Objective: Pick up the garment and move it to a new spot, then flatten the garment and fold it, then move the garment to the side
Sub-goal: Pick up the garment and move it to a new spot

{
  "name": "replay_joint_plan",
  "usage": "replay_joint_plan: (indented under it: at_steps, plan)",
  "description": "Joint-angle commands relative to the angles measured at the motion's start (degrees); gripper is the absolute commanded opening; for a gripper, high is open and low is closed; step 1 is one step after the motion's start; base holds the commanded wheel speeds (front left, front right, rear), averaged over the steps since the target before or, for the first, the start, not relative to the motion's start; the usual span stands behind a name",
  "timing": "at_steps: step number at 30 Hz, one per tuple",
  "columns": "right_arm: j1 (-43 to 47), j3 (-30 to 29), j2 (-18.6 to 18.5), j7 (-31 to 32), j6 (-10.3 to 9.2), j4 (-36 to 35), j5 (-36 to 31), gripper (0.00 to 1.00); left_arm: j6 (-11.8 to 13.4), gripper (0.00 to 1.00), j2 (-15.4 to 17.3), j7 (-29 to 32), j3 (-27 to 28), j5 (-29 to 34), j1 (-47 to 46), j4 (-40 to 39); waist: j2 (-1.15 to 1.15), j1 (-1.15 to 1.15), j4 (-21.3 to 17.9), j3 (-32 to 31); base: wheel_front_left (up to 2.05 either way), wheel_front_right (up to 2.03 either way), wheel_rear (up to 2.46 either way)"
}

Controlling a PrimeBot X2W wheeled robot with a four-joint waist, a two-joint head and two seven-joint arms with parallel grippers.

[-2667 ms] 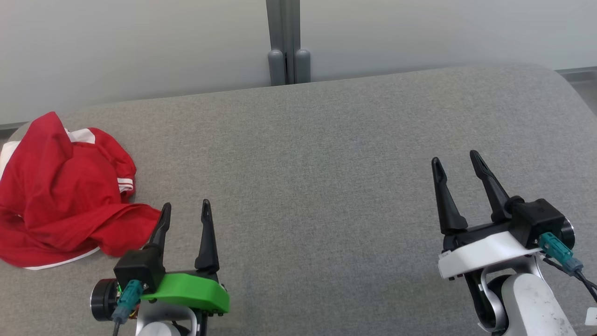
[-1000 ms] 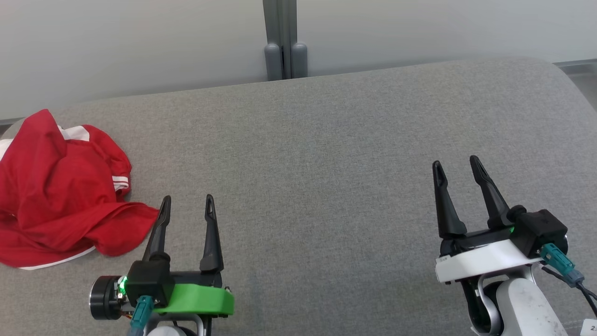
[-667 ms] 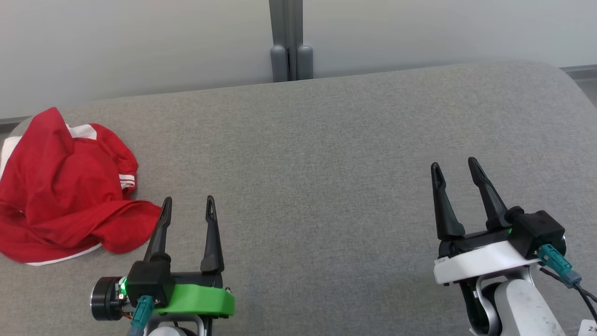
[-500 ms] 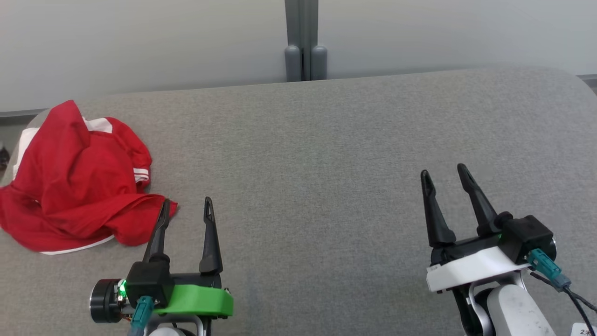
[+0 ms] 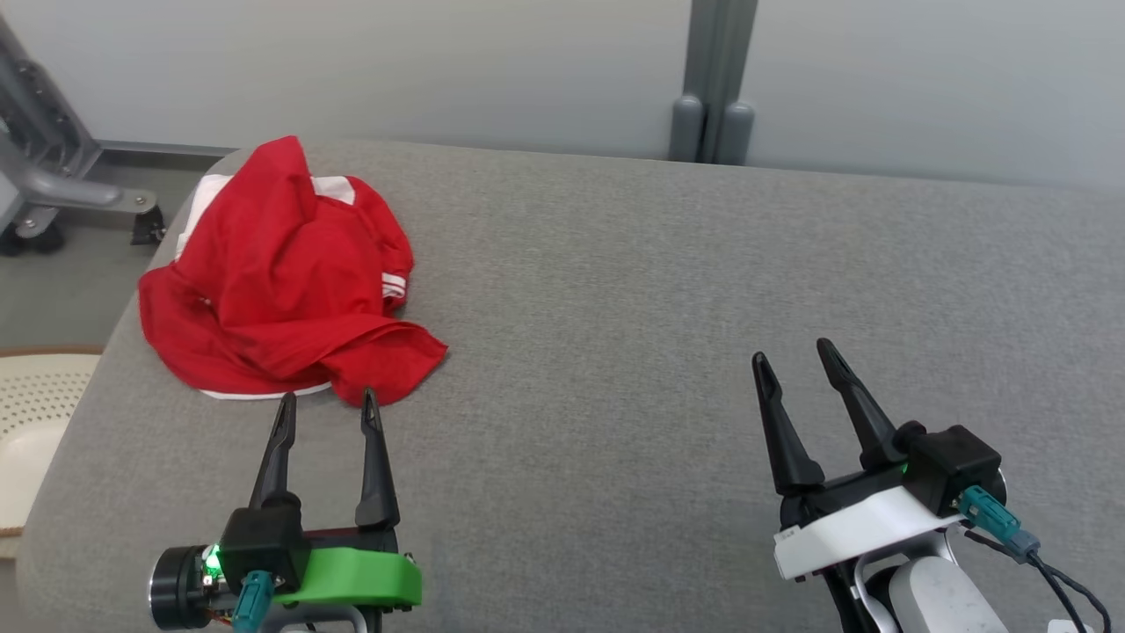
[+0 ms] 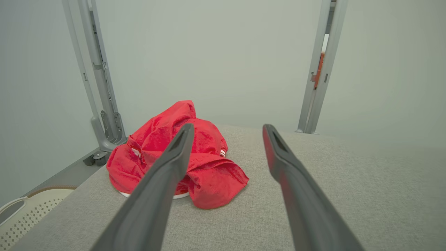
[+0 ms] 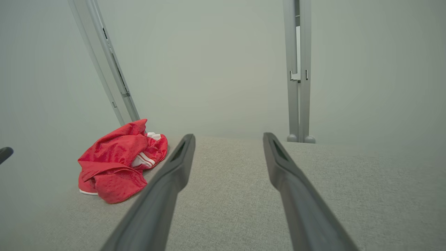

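**Robot hardware: looks only**

Left tool [image 5: 327, 400]: two long black tapered fingers [image 5: 376, 475] w/ slotted tips, on a bright green plate [image 5: 356, 576]. Black camera block [image 5: 262, 538] w/ a lit green LED [image 5: 212, 554], teal connector [image 5: 251, 593], round black cap [image 5: 171, 576]. Right tool [image 5: 793, 353]: same fingers, but a white plate [image 5: 857, 527], teal plug [image 5: 986, 516] w/ thin black cable [image 5: 1068, 585], pale forearm [image 5: 936, 602].

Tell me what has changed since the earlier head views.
The robot has turned left: the whole view shifted, and the left gripper now points at the garment, tips near it. Nothing taken or let go. Garment still crumpled in place; right gripper also open and empty.
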Motion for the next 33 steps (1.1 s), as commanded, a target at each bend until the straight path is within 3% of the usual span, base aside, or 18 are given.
replay_joint_plan:
  at_steps: [1, 8, 15, 25, 33]
  plan:
    - [0.32, 0.23, -0.13, -0.18, 0.04, 0.16, 0.25, 1.00, -0.23, 1.00, 0.12, -0.05, 0.27, 0.65, 0.93, -0.22, 0.00, 0.00, 4.73, -0.84, 0.00, 0.00, 0.00]
    - [0.61, 1.21, -0.15, -0.18, 0.04, 0.55, 0.74, 1.00, -0.45, 1.00, 0.12, -0.05, 1.49, 0.87, 1.61, -0.45, 0.00, 0.00, 8.74, -1.31, 0.00, 0.00, 0.00]
    - [0.68, 1.36, -0.15, -0.18, 0.04, 1.00, 1.17, 1.00, -0.71, 1.00, 0.12, -0.05, 2.06, 0.90, 2.04, -0.65, 0.00, 0.00, 10.12, -1.45, 0.00, 0.00, 0.00]
    - [0.15, 1.55, -0.15, -0.18, 0.04, 0.71, 1.08, 1.00, -0.71, 1.00, 0.12, -0.05, 3.48, 0.54, 2.00, -1.03, 0.00, 0.00, 9.49, -0.46, 0.00, 0.00, 0.00]
    - [-2.18, 0.30, -0.17, -0.18, 0.04, -0.61, -1.60, 1.00, -0.96, 1.00, 0.12, -0.05, 4.76, 3.26, -2.08, -0.18, 0.00, 0.00, 7.25, 5.47, 0.00, 0.00, 0.00]
